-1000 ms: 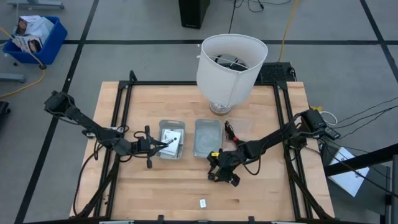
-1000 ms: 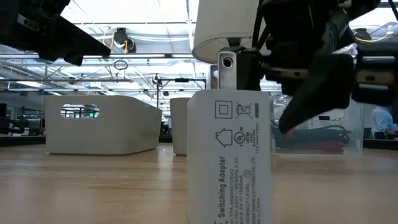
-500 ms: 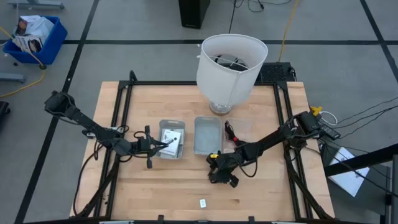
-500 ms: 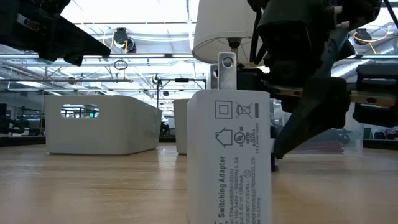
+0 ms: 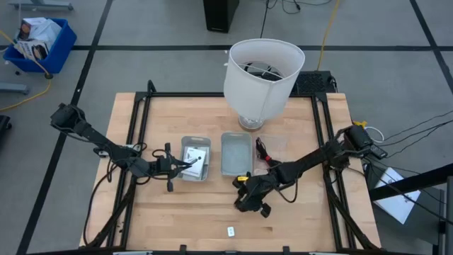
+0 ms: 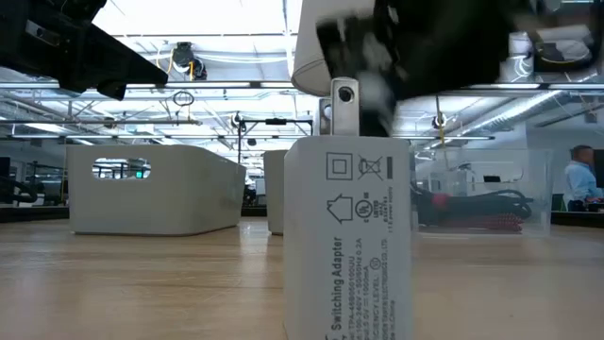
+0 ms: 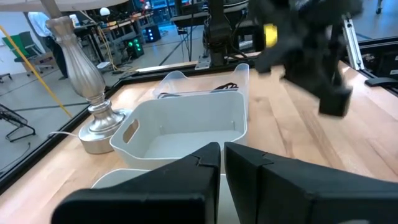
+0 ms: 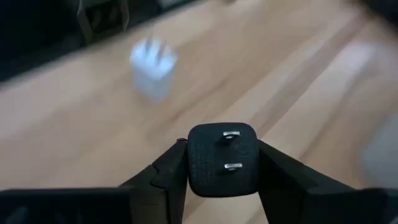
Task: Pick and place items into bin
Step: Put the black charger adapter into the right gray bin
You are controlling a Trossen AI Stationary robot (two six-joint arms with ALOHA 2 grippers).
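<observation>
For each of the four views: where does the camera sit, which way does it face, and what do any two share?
High: overhead, slanting down; both arms, left gripper, right gripper.
Low: table height, level; white adapter up close.
Left wrist: over shut fingers toward the bin.
Right wrist: down at table; black plug held.
Shared: the white adapter shows in low and right wrist views.

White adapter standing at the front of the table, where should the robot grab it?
Probably by its white body, coming straight down. The white adapter stands upright, alone, with its metal prongs pointing up, and its flat sides suit two fingers. The right gripper would first have to drop the black plug it holds.
</observation>
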